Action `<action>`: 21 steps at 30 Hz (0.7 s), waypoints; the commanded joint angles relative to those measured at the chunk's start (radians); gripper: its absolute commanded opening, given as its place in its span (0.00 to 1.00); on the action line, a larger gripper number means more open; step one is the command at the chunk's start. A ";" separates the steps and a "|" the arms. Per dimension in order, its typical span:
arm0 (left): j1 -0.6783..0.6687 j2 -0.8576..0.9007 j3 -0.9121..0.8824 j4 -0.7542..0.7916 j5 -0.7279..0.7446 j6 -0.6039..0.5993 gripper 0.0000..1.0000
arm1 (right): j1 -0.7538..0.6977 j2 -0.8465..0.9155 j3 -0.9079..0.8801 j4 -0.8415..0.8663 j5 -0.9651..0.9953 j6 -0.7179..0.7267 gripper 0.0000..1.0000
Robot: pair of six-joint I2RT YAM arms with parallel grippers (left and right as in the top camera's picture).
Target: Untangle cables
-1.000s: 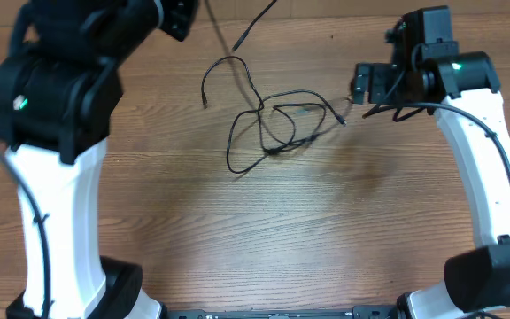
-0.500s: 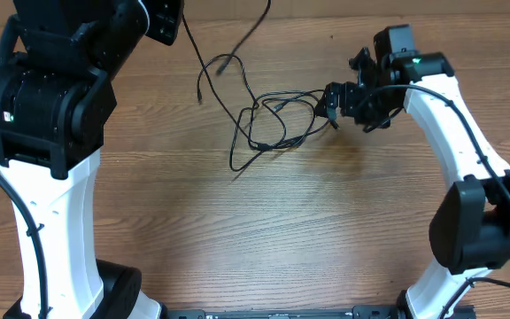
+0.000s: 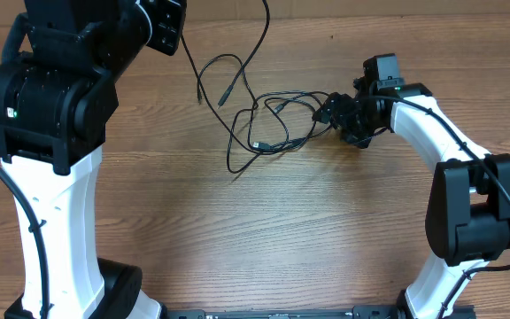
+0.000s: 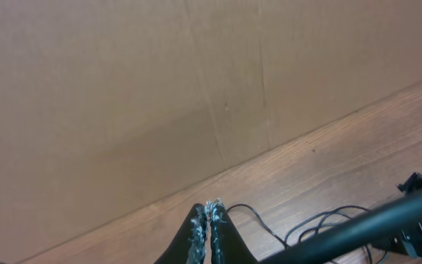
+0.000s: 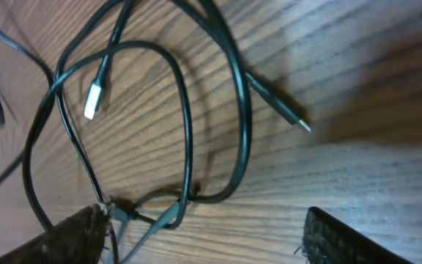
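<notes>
Right gripper (image 5: 211, 231), jaws wide, straddled the right end of the cables (image 3: 253, 143) tangled near the desk's far edge, loops running leftward; left gripper (image 4: 209, 227), pinched shut, hung farther off.

Thin black cables (image 3: 277, 106) lie looped and tangled on the wooden bench (image 3: 237, 230). One silver-tipped plug (image 5: 92, 101) rests inside a loop.
</notes>
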 commanded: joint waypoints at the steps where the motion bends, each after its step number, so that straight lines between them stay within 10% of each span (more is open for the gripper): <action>1: -0.001 0.006 0.005 -0.013 -0.001 -0.038 0.04 | 0.004 0.024 -0.010 0.026 -0.006 0.037 0.69; 13: -0.001 0.006 0.005 -0.035 0.002 -0.064 0.04 | 0.027 0.125 -0.010 0.045 -0.006 0.063 0.55; 18: -0.001 0.006 0.005 -0.037 0.003 -0.082 0.04 | 0.047 0.130 -0.010 0.087 -0.007 0.063 0.07; 21: -0.001 0.006 0.005 -0.042 0.003 -0.082 0.04 | 0.051 0.130 -0.009 0.109 -0.006 0.062 0.04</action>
